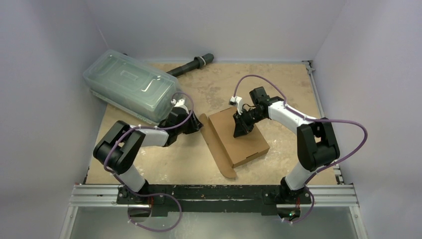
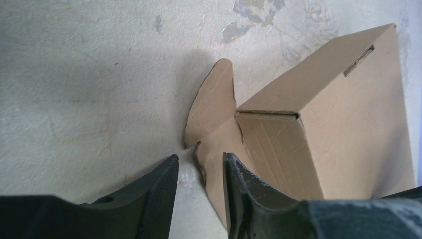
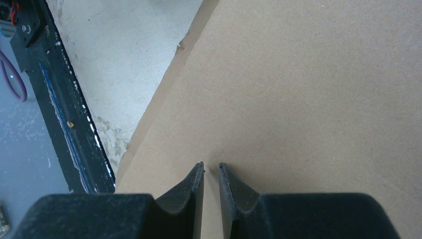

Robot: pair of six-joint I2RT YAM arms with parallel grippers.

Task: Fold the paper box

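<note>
Resting my right gripper, fingers nearly together and pinching nothing, on the paper box mid-table. Only the left wrist view shows my left gripper spread astride the side flap; contact unclear.

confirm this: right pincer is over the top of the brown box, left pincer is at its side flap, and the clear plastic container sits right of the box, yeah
No: the top external view shows the clear plastic container left of the brown box. The rest holds: the right pincer is over the box top and the left pincer is at its side flap.
</note>
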